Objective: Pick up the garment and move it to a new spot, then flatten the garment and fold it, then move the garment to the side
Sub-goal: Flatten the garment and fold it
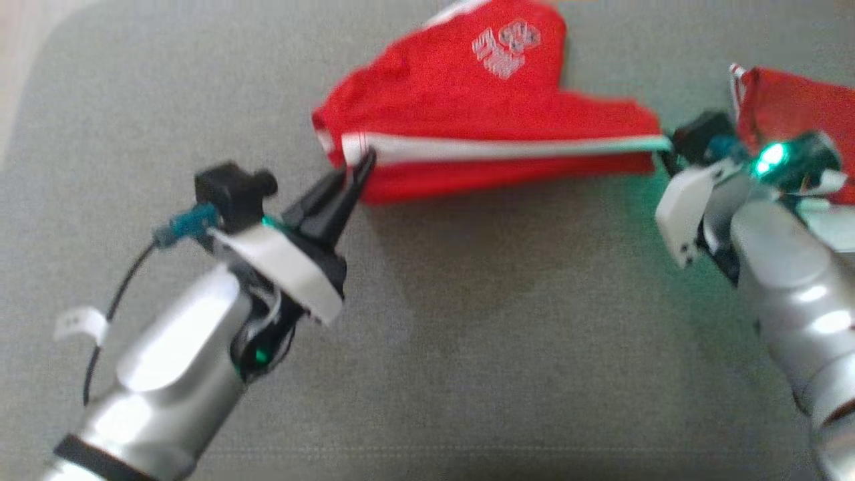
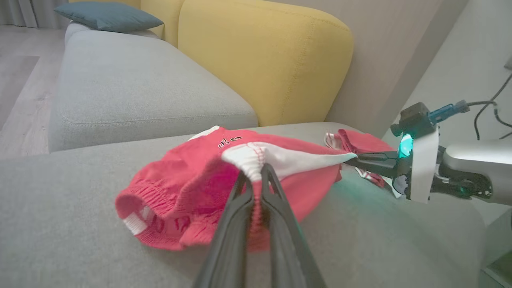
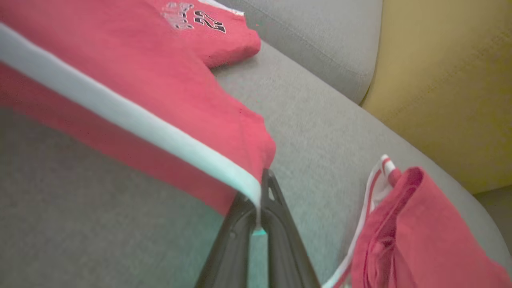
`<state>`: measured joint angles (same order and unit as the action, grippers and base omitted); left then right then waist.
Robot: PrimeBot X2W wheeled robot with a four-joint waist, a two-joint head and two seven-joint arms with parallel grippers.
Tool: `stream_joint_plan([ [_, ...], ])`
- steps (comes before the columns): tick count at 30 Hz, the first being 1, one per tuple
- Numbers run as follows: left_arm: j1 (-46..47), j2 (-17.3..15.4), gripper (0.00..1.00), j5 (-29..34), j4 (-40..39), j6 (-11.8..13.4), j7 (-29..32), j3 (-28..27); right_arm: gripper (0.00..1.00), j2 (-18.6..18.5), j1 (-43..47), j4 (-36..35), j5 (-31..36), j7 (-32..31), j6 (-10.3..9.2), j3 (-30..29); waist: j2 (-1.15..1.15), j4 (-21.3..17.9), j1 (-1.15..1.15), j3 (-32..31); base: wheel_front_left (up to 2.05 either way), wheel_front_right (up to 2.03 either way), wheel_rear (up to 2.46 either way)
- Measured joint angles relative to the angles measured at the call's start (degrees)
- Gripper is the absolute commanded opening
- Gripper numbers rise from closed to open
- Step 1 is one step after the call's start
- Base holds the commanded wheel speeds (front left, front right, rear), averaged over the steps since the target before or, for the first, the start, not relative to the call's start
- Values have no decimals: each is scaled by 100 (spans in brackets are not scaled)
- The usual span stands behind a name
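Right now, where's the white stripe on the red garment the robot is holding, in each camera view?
Head view: white stripe runs across the upper middle, between left gripper and right gripper.
Left wrist view: white stripe at centre, from near fingertips rightward.
Right wrist view: white stripe slants from upper left to the fingertips.
Shared landmark: second red garment, lying by the right gripper.

Red garment (image 3: 160,72): dark digits "22" w/ pale outline near its far edge, right wrist view; pale lettering just beside them too blurred to read. Head view: white print (image 1: 505,48) on same garment, illegible. Left wrist view: dark marks (image 2: 230,141), can't read.
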<state>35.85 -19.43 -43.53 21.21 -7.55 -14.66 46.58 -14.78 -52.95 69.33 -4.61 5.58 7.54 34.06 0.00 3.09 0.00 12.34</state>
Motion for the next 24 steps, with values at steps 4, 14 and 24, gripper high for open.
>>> stream_joint_plan([
  [4,-381,-70,0,0,-79,0,1,168,0,-48,423,-96,-377,-293,0,470,0,-40,0,-278,0,0,0],
  [14,-1077,-219,0,2,-216,0,1,436,0,-667,1176,-1236,-1483,-1056,0,1496,0,-182,0,-753,0,0,0],
  [24,-1808,-332,0,52,-467,0,1,608,0,-1751,1929,-2999,-2488,-2013,0,2058,0,-225,0,-1171,0,0,0],
])
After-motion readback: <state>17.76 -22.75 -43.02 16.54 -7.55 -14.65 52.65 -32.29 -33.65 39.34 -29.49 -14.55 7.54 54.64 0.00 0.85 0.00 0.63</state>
